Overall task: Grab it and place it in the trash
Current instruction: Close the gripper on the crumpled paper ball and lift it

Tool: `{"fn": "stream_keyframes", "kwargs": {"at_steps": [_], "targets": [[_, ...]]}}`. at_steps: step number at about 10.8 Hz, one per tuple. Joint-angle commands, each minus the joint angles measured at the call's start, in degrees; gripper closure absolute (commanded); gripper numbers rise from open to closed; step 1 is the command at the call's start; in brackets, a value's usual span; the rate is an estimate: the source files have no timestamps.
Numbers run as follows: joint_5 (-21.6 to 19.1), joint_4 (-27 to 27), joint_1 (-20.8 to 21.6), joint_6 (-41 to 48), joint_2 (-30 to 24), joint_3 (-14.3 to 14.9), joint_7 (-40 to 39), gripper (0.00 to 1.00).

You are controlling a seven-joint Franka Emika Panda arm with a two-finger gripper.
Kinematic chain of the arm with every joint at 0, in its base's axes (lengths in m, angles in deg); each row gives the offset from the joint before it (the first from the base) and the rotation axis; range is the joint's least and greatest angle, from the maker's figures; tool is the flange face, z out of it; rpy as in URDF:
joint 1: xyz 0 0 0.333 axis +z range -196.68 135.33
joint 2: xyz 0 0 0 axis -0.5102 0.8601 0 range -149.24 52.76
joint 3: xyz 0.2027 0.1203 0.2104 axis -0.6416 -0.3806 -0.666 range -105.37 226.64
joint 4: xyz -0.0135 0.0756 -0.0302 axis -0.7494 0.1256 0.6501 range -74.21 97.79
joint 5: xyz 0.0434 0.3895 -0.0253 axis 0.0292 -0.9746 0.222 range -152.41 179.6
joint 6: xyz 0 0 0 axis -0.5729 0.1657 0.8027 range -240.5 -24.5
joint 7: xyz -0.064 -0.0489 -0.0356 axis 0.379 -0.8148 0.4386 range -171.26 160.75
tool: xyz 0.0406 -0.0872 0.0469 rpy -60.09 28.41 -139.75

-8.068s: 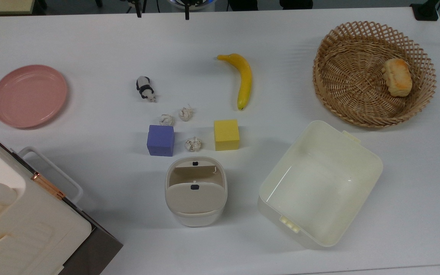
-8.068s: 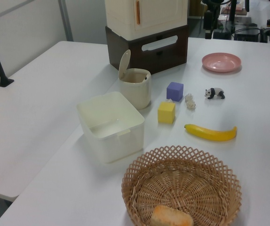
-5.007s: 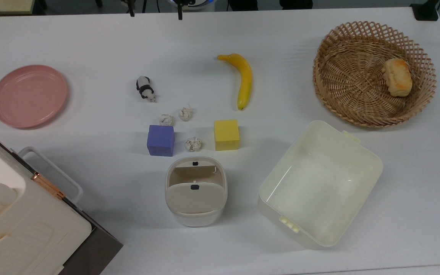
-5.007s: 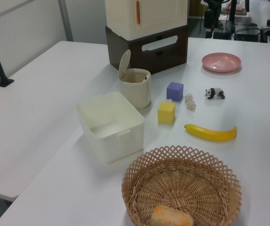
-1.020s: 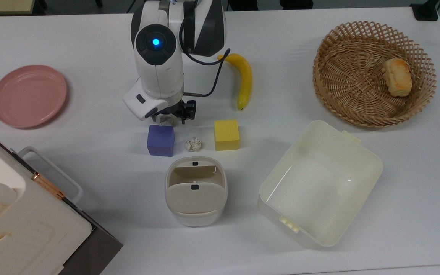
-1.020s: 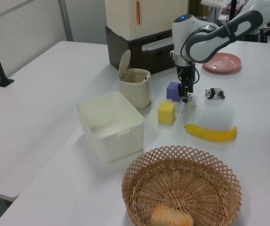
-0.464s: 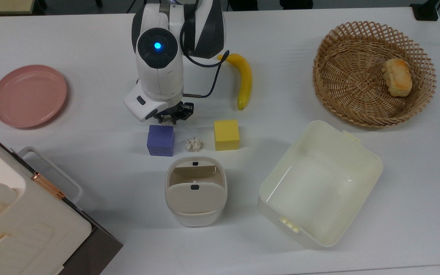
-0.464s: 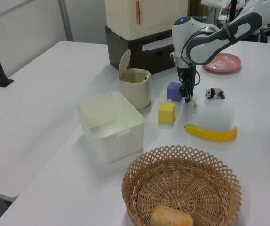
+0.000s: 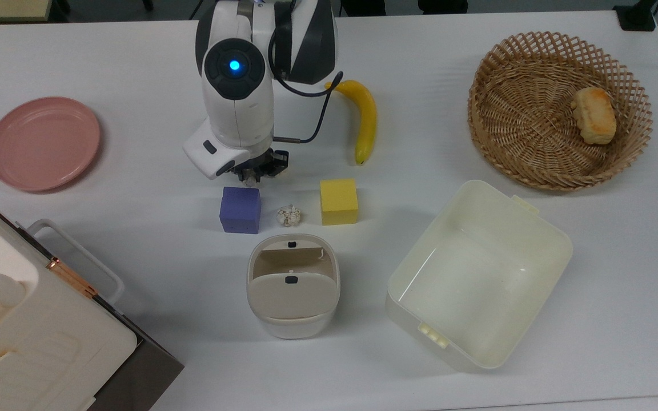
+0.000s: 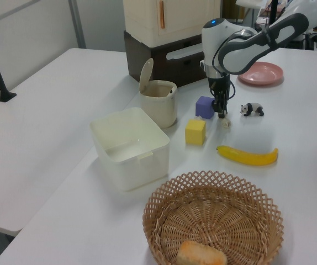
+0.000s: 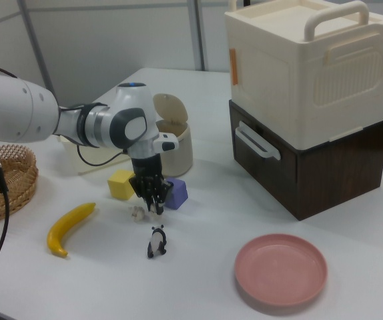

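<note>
Beside the purple cube (image 9: 240,209), I am clamping my pincer (image 9: 252,178) on the wad (image 9: 249,181) just off the worktop (image 9: 135,240). Grasp step underway; next, judged: carrying it to the open bin (image 9: 293,285).

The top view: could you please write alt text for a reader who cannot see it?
A white robot arm's gripper holds a small paper wad just above a purple cube on a white table. An open-lidded beige bin stands below, with another wad and a yellow cube between.
</note>
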Motion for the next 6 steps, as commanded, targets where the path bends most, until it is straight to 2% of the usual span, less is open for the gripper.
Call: {"fn": "stream_keyframes", "kwargs": {"at_steps": [1, 6], "targets": [[1.19, -2.89, 0.78, 3.86, -2.88, -0.15, 0.75, 0.73], [3.74, -11.32, 0.69, 2.37, -2.00, -0.15, 0.40, 0.73]]}}
